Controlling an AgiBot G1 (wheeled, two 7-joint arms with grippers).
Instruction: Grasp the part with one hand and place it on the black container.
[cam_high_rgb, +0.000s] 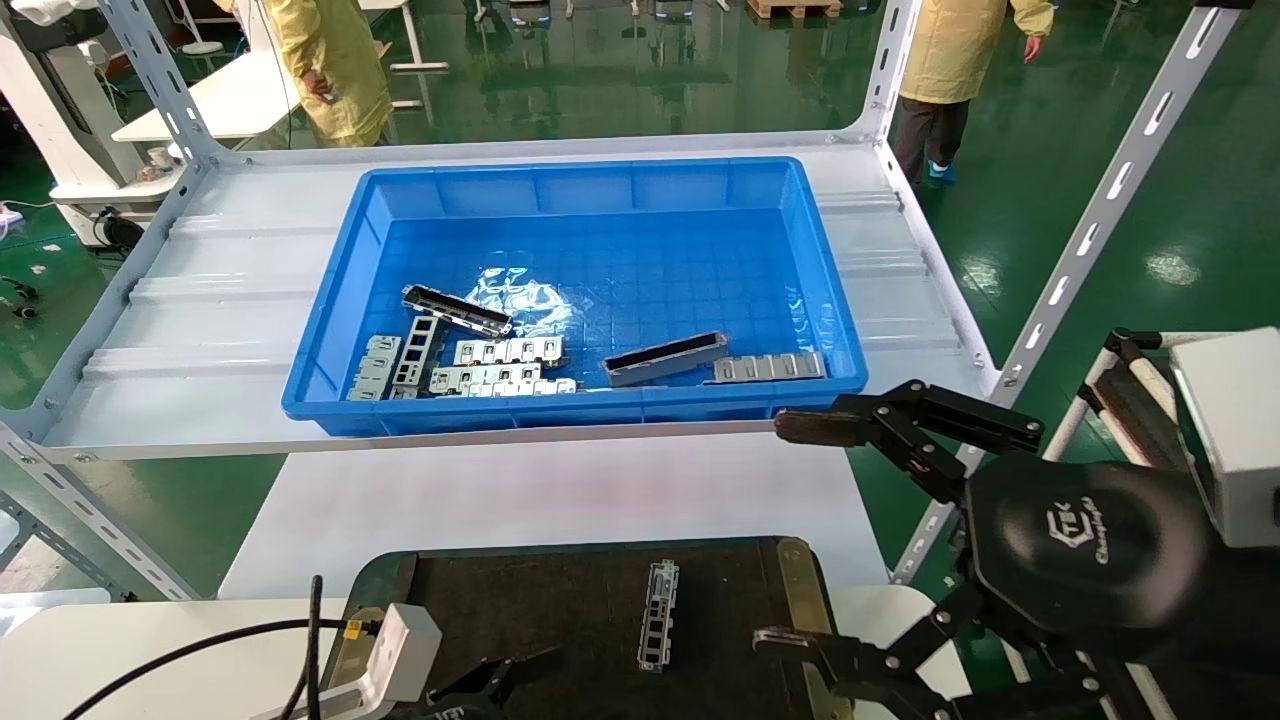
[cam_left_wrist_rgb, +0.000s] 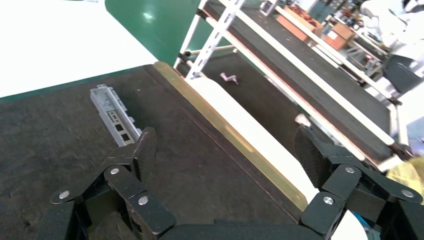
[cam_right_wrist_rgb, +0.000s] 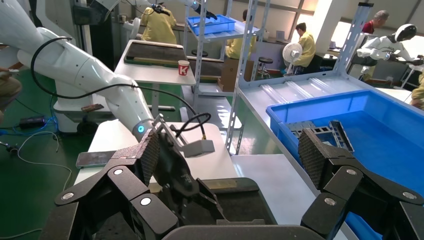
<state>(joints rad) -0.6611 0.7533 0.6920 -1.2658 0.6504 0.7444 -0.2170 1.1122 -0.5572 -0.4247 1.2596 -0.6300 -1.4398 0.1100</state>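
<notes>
Part lying flat on black container, free of both claws. Right claw spread wide and empty at 3 o'clock of the part, above the container's edge. Left claw likewise wide open, low at 7 o'clock. Blue bin at 12 o'clock.
</notes>
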